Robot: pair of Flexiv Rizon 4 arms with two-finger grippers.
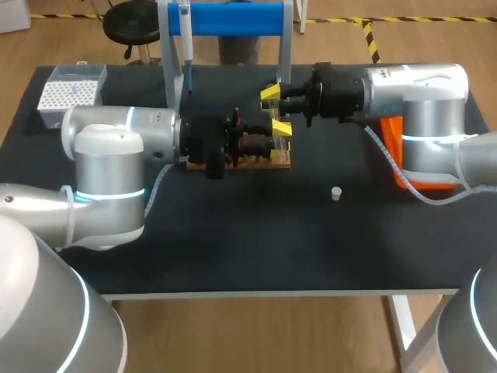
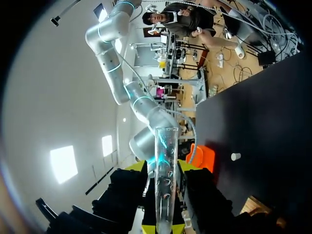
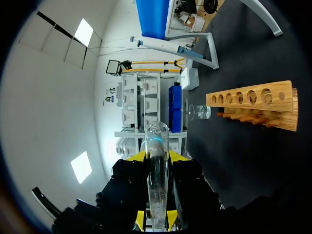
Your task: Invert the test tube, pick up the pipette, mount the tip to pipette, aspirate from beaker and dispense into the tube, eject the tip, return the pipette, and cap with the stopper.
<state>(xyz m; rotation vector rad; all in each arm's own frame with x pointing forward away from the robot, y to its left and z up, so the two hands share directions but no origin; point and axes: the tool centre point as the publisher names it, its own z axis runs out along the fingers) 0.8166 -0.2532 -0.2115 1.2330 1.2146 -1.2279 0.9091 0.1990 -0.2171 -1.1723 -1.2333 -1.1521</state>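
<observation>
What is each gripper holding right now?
Left gripper: still closing on the test tube.
Right gripper: closed on the same test tube.

Black tabletop [image 1: 233, 249]. Clear glass test tube [image 3: 157, 185]. Bright yellow fingers [image 1: 270, 94]. Tan wooden rack [image 3: 253, 100]. Cream stopper [image 1: 336, 193]. White tip box [image 1: 71, 93] with a dotted grid. Orange container [image 1: 393, 126].

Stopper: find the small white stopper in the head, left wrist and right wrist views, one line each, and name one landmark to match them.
Head view: the stopper sits alone on the dark table, apart from the orange object and nearer the front edge.
Left wrist view: the stopper sits on the table, just beside the orange object.
Right wrist view: not in it.
Landmark: the orange object, shared by the head and left wrist views.
</observation>
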